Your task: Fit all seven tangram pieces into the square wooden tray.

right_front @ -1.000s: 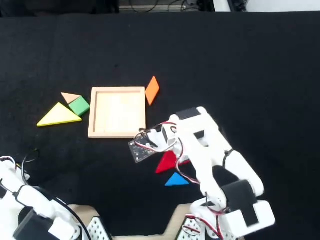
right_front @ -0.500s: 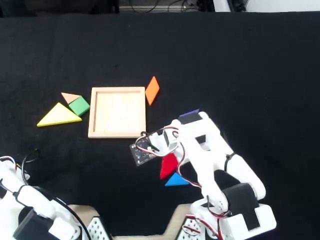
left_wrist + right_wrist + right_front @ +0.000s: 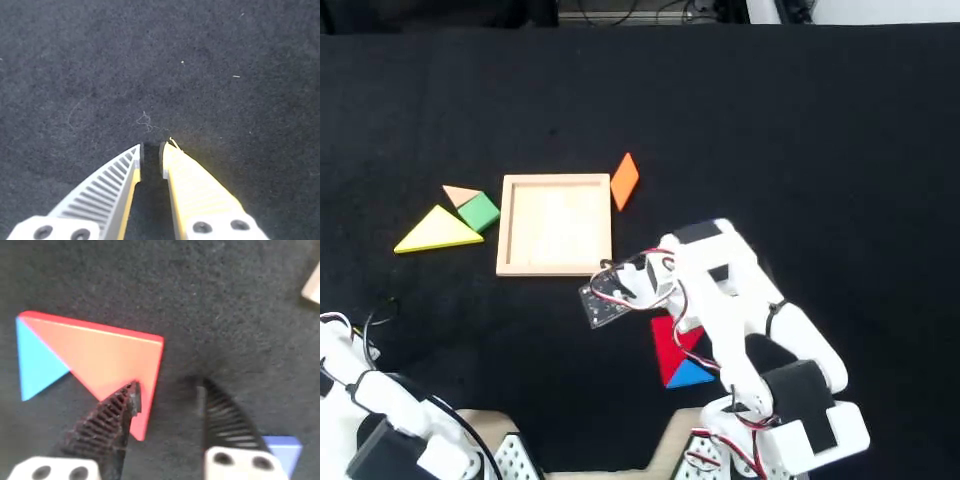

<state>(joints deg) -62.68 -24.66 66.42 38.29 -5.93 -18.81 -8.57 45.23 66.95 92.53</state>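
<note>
My arm hides part of the flat red triangle (image 3: 665, 345), which lies against the blue triangle (image 3: 35, 365), well apart from the wooden tray (image 3: 505, 225). My right gripper (image 3: 167, 390) gapes empty beside its corner; my left gripper (image 3: 151, 152) is closed.

Red triangle (image 3: 665, 340) partly under right arm (image 3: 740, 300), lower centre of high view. Blue triangle (image 3: 692, 375) edge to edge with it, all of it shows. Right wrist view: purple piece (image 3: 283, 446) and wooden tray (image 3: 312, 292) cut by frame edge.
</note>
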